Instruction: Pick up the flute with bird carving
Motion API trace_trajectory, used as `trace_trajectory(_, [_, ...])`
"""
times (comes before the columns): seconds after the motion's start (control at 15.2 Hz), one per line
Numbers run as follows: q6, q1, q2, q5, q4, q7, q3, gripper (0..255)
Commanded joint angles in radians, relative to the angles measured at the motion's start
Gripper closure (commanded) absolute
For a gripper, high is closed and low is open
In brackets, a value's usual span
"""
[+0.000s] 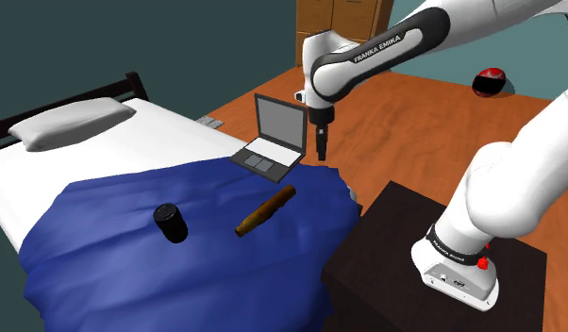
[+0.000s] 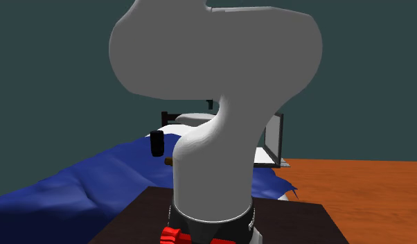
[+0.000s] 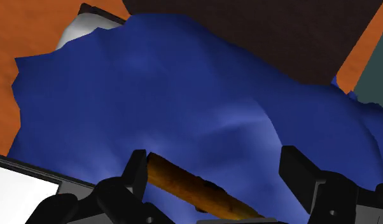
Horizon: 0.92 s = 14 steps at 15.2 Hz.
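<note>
Shoulder view: one brown flute (image 1: 266, 209) is lying on the blue blanket (image 1: 131, 273), at seven o'clock from the gripper (image 1: 321, 149) hanging above; one black cup (image 1: 171, 223) is sitting at its nine o'clock, one laptop (image 1: 273, 140) at twelve. Second exterior view: the cup (image 2: 157, 143) is peeking past the arm (image 2: 214, 83). Wrist view: the fingers (image 3: 136, 172) are standing wide apart, empty; the flute (image 3: 193, 189) is looking light, stiff, rollable, so I'm judging mid-shaft best.

Teal walls (image 1: 131, 38), orange flr (image 1: 414, 113), bed (image 1: 159, 132)
</note>
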Motion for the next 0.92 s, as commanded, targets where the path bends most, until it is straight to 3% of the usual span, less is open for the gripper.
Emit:
trace_trajectory(0.0, [0.047, 0.012, 0.080, 0.007, 0.029, -0.056, -0.001, 0])
trace_trajectory(0.86, [0.228, 0.065, 0.566, 0.035, 0.306, -0.343, 0.071, 0])
